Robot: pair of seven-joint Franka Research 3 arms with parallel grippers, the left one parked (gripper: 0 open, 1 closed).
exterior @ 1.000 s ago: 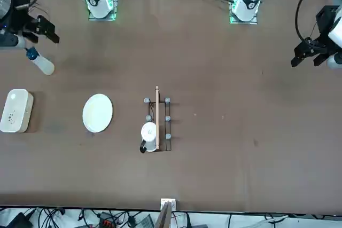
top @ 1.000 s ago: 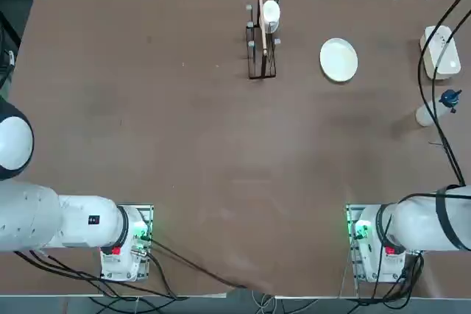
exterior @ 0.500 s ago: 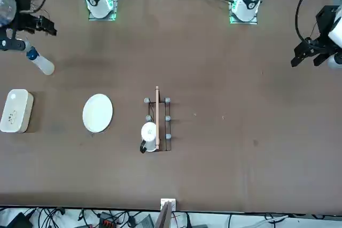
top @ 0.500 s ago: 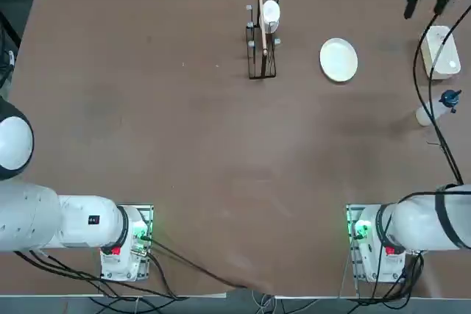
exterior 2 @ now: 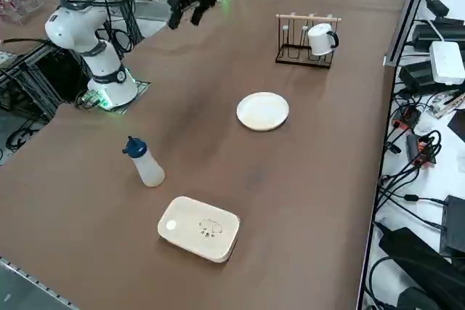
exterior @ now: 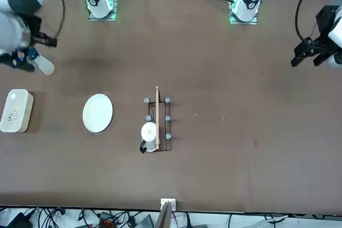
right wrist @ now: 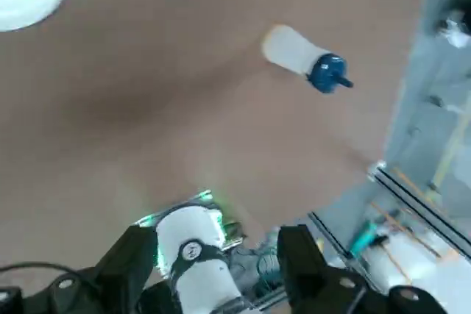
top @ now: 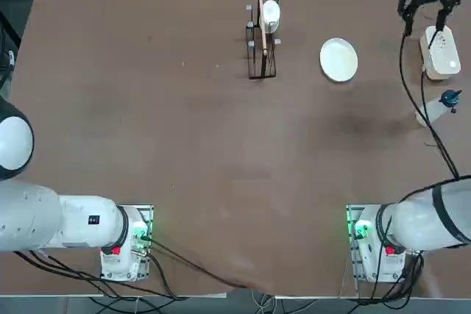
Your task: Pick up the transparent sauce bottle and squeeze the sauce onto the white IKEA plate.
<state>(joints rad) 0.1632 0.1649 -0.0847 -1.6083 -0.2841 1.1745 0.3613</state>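
The transparent sauce bottle [top: 433, 110] is a small pale squeeze bottle with a blue cap. It stands upright near the table's right edge, also seen in the front view [exterior: 44, 66], right side view [exterior 2: 147, 167] and wrist view [right wrist: 294, 51]. The white IKEA plate [top: 338, 59] lies to the bottle's left and farther back, bare [exterior: 98, 112] [exterior 2: 263, 111]. My right gripper [top: 423, 5] hangs high over the far right part of the table, beyond the bottle. It is open, with nothing between its fingers [exterior 2: 185, 16] [right wrist: 215, 239].
A white rounded-rectangular box [top: 439, 53] lies just beyond the bottle [exterior 2: 200, 228]. A wire rack [top: 261, 38] holding a white mug [top: 271, 12] stands left of the plate. The table's right edge runs close by the bottle and box.
My right arm has swung and the gripper has shifted a little nearer, toward the box and bottle, still open. Bottle, plate, box and rack have not moved.
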